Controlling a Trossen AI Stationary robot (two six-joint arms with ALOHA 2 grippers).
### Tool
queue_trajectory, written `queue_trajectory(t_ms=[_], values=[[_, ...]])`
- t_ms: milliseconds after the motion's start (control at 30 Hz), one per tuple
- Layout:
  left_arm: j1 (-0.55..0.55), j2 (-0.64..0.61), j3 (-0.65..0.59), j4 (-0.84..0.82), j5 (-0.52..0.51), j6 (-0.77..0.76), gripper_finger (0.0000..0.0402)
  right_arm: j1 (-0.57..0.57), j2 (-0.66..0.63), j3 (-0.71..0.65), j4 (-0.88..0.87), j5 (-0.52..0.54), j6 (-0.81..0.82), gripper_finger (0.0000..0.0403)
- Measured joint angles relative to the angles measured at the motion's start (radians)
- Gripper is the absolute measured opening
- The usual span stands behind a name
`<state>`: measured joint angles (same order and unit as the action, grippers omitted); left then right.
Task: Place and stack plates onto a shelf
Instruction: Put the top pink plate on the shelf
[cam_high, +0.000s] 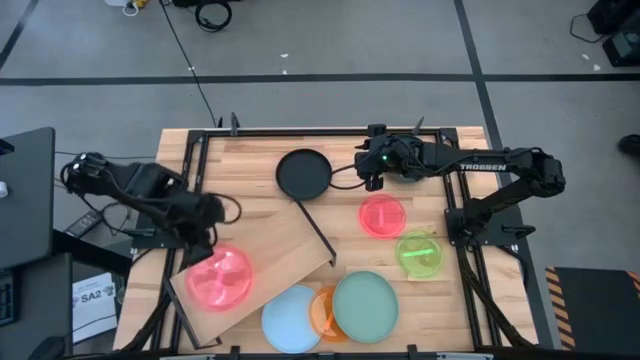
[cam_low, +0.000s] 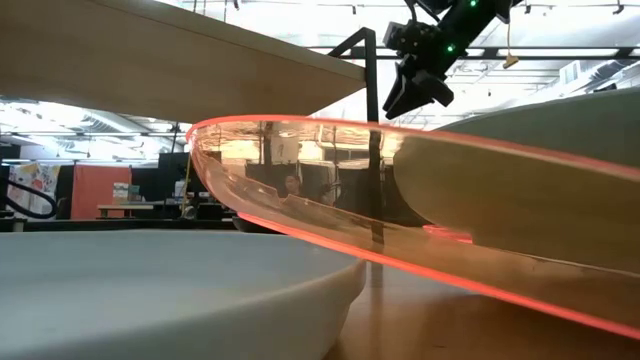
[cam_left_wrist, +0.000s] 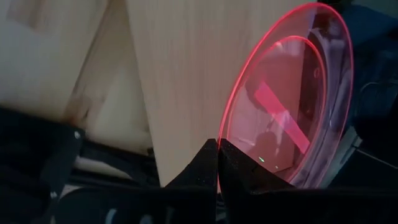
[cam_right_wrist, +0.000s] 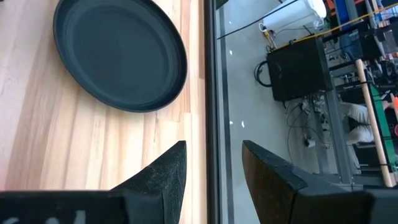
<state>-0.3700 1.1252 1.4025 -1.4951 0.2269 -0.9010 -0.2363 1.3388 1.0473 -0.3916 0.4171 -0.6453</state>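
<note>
My left gripper (cam_high: 207, 237) is shut on a translucent pink plate (cam_high: 222, 277) that sits over the near-left part of the pale shelf board (cam_high: 275, 245). The shelf's black bar frame (cam_high: 316, 228) is at its right end. My right gripper (cam_high: 368, 168) is open and hovers just right of the black plate (cam_high: 303, 173), which lies flat on the tabletop; the same black plate (cam_right_wrist: 121, 56) lies ahead of the right gripper (cam_right_wrist: 214, 165). In the low view this right gripper (cam_low: 415, 85) hangs in the air. My left gripper pinches the pink plate's rim (cam_left_wrist: 221, 163) between its two shut fingers (cam_left_wrist: 205, 165), at the plate's edge toward the table's far-left. The fingers come from the far-left, slanting down. The plate stretches away from them over the shelf board (cam_left_wrist: 186, 74); whether it rests there I cannot tell.
A second pink plate (cam_high: 380, 215) and a neon-green plate (cam_high: 420, 253) lie right of the shelf. Along the near edge lie a light-blue plate (cam_high: 290, 318), an orange one (cam_high: 325, 312) partly under its neighbours, and a mint-green one (cam_high: 365, 305). Black rails (cam_high: 300, 132) frame the table.
</note>
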Motion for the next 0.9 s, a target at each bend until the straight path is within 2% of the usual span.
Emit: queue_trajectory(t_ms=[333, 900], values=[[-0.153, 0.0, -0.104, 0.008, -0.021, -0.134, 0.0009, 0.0, 0.0, 0.0, 0.0, 0.0, 0.0, 0.0162], [-0.173, 0.0, -0.216, 0.052, -0.031, -0.135, 0.0009, 0.0, 0.0, 0.0, 0.0, 0.0, 0.0, 0.0162]])
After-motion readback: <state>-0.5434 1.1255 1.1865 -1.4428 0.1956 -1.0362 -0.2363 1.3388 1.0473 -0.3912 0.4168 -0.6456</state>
